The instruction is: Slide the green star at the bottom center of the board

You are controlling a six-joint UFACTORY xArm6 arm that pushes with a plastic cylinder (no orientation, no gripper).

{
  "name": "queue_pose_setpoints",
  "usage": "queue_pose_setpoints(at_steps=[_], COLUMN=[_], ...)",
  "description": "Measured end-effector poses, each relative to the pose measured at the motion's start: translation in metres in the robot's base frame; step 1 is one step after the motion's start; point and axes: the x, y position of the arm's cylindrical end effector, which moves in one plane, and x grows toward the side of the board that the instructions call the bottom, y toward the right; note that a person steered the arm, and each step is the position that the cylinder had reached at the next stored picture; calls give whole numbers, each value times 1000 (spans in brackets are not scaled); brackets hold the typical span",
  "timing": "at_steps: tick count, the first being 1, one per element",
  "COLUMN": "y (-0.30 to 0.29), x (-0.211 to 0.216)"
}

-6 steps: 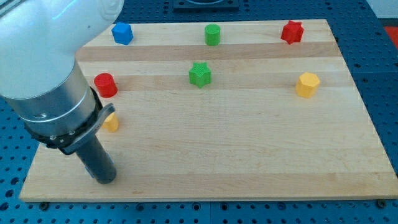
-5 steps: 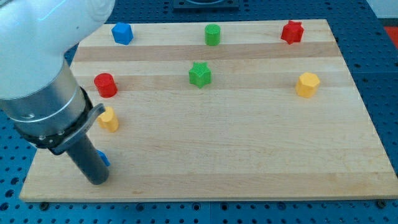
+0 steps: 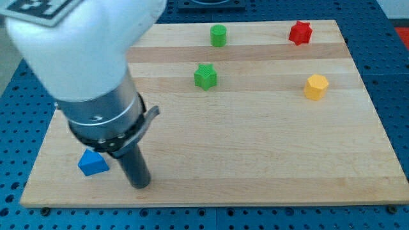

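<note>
The green star (image 3: 205,76) sits on the wooden board (image 3: 255,140) above the middle, near the view's top. My tip (image 3: 140,184) rests on the board near the bottom left, far below and to the left of the star. A blue triangular block (image 3: 92,163) lies just left of the tip. The arm's pale body covers the board's upper left.
A green cylinder (image 3: 218,35) stands at the top centre. A red star (image 3: 300,32) is at the top right. A yellow hexagonal block (image 3: 316,86) sits at the right. The board's bottom edge runs just below my tip.
My tip has moved to the right along the bottom edge. The blue triangular block is now uncovered at its left. The arm now hides the red, yellow and blue blocks at the left.
</note>
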Motion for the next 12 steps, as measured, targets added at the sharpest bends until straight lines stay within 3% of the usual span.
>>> queue_pose_setpoints(at_steps=[5,7,9,12], y=[3,29,104,106], x=[-200,-250,-252,-221])
